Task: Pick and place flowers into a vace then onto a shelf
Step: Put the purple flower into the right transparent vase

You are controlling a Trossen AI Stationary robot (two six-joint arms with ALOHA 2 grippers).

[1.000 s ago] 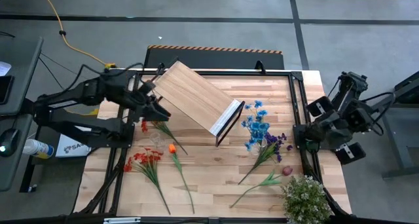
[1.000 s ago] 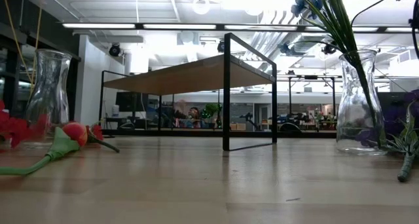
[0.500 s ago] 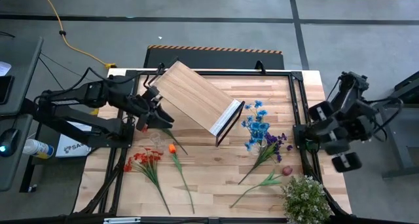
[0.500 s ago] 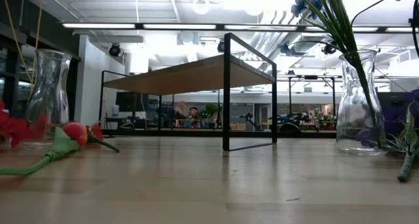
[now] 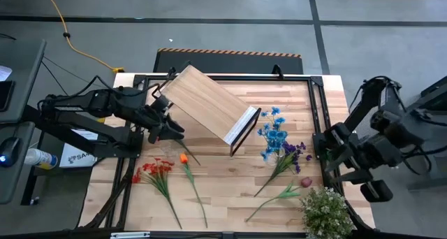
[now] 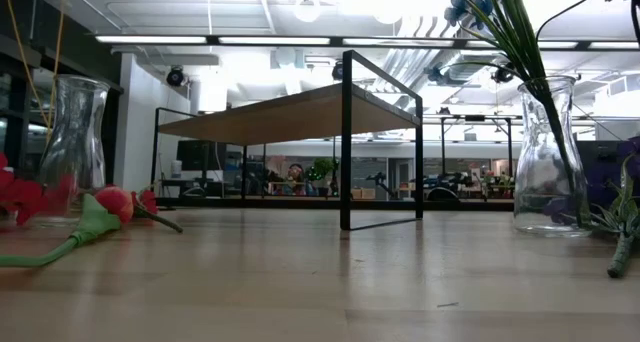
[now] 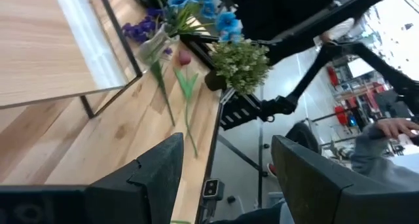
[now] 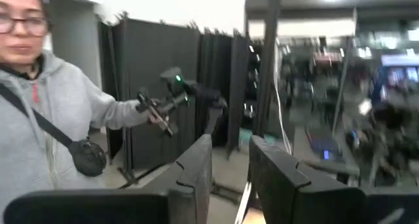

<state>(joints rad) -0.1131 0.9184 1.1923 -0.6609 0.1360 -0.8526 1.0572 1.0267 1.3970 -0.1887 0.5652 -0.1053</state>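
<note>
Under the left end effector (image 5: 170,131), stem (image 5: 183,147) half-hidden

Wood table (image 5: 230,176), shelf plus loose flowers on it.
I see the shelf (image 5: 209,106) standing skewed at far centre. Left of it an empty glass vase (image 6: 75,142); near left, red sprays (image 5: 155,170) and orange tulip (image 5: 184,158) lie flat. Right of centre, a vase (image 6: 545,157) holding blue blooms (image 5: 274,138); purple blooms (image 5: 297,152) and pink tulip (image 5: 306,182) lie beside it. Bushy green plant (image 5: 325,211) at near-right corner.
</note>
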